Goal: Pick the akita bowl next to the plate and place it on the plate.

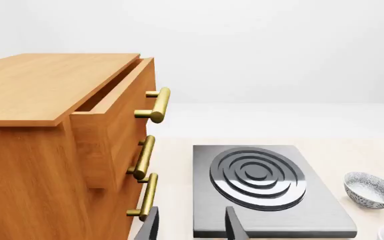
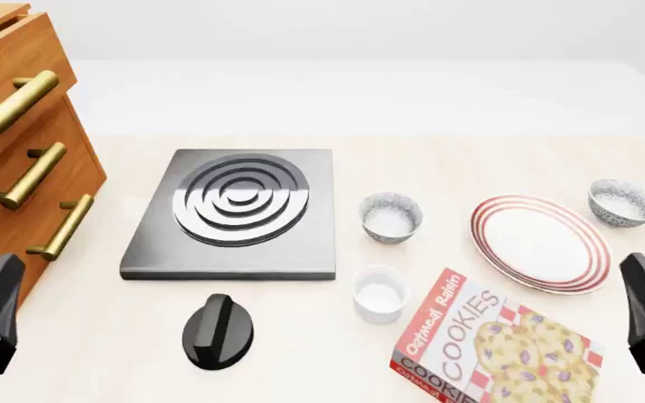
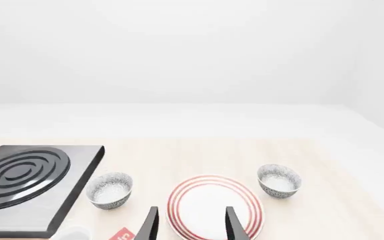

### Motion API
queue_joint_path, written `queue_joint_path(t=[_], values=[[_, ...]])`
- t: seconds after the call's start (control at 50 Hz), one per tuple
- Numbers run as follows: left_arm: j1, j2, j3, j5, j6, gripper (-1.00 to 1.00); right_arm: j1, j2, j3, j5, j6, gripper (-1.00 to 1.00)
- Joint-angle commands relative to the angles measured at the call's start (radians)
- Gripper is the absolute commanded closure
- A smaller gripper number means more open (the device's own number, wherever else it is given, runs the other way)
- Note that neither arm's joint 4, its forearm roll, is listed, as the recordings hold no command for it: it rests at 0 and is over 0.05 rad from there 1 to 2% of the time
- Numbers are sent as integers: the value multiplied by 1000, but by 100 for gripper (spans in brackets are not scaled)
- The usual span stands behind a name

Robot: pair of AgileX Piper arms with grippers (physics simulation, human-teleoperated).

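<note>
At the right side of the front view sits the plate (image 2: 541,243), flat on the pale wooden surface (image 2: 469,159) and bare, its red rings unbroken. Two speckled bowls flank it. One stands at the plate's upper right, just beside the rim; the other stands to its left, a little further off, between plate and burner (image 2: 236,214). I judge the akita bowl (image 2: 623,202) meant by the task to be the upper-right one, since it is the nearer to the rim, though the other bowl (image 2: 391,217) is a fair rival.

Nothing has been picked yet. The right gripper (image 3: 190,224) hangs low at the lower right corner of the front view, with only its dark body showing there; in its wrist view the two fingers stand apart with nothing between them, aimed over the plate. The left gripper (image 1: 190,225) sits at the lower left, near the drawer cabinet (image 2: 14,143), fingers likewise spread and empty.

So the step in hand is the approach. The right arm is the natural one: it needs to travel forward and slightly outward past the plate, come down over the bowl's rim, and pinch one wall. The cookie box (image 2: 490,348) and the white cup (image 2: 379,294) lie lower in the frame, out of that path.
</note>
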Motion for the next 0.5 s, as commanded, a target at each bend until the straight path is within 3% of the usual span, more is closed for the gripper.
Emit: queue_joint_path(t=[0.02, 0.5], values=[[0, 0, 0, 0, 0, -100, 7, 0, -5, -2, -6, -100], [0, 0, 0, 0, 0, -100, 25, 2, -49, 19, -4, -100]])
